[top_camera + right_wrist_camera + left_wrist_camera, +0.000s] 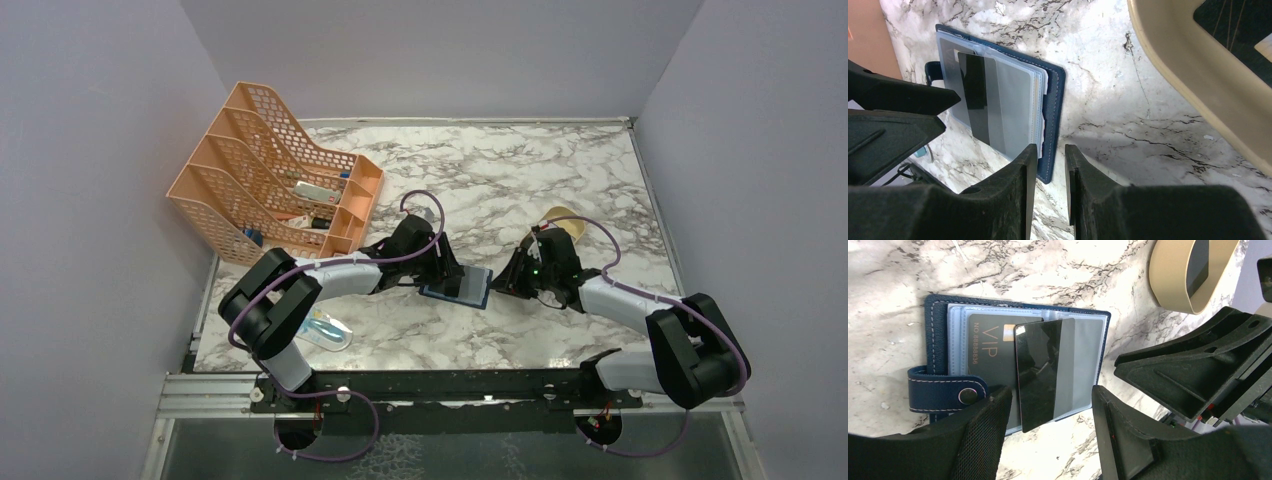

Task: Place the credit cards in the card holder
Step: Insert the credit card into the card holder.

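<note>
Two dark cards showed in your one open card holder, flat on the worktop: a VIP card sleeved, a glossy card slanted over it. Your left tool gaped wide astride them. Your right tool stood narrow at the holder's edge; I cannot tell if it gripped.

Card holder: partly hidden behind left hand. Grey VIP card partly under black card. Tan tray cut off, wrist views.
</note>
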Tool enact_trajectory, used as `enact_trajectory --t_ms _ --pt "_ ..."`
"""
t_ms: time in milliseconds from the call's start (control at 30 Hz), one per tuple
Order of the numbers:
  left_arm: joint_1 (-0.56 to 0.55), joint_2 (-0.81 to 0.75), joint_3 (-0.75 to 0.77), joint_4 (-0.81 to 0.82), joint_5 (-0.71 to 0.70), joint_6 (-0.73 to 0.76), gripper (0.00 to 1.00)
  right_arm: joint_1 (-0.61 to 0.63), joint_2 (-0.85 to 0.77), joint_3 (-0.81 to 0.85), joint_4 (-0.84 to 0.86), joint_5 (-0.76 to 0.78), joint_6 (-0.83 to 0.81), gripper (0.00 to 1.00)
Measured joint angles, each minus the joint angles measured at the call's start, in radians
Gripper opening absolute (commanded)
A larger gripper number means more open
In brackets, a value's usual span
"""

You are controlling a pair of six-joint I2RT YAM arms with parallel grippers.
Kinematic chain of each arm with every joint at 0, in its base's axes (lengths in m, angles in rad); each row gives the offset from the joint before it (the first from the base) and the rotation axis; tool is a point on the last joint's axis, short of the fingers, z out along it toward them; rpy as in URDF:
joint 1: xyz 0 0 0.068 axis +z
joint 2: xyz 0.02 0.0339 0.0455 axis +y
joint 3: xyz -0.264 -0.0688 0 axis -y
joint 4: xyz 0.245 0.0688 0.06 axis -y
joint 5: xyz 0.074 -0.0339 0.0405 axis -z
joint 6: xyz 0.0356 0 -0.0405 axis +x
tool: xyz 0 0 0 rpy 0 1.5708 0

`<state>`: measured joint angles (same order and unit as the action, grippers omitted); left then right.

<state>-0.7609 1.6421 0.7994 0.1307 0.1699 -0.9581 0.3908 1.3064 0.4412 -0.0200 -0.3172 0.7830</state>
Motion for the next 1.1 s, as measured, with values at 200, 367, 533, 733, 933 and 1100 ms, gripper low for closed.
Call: enact_trajectory --t_ms 200,367,533,733,933,1100 --pt "-0.001 -0.004 0.014 -0.013 -0.007 0.024 0.63 0.0 0.01 0.0 0.014 -0.011 0.0 0.27" --pt "0.0 0.022 0.014 0.0 0.002 0.025 0.63 0.001 0.02 0.0 0.028 -0.014 0.001 0.27" --pt "-0.001 0.052 0.035 0.019 0.014 0.026 0.56 0.004 0.046 0.0 0.043 -0.015 0.001 0.27" --pt "0.0 0.093 0.044 0.06 0.051 0.016 0.5 0.012 0.08 0.0 0.098 -0.026 0.007 0.27" --pt "-0.005 0.118 0.057 0.073 0.079 0.011 0.48 0.016 0.11 0.002 0.148 -0.042 0.011 0.27" --pt "-0.022 0.139 0.067 0.093 0.088 0.005 0.48 0.017 0.121 0.013 0.149 -0.047 0.008 0.27"
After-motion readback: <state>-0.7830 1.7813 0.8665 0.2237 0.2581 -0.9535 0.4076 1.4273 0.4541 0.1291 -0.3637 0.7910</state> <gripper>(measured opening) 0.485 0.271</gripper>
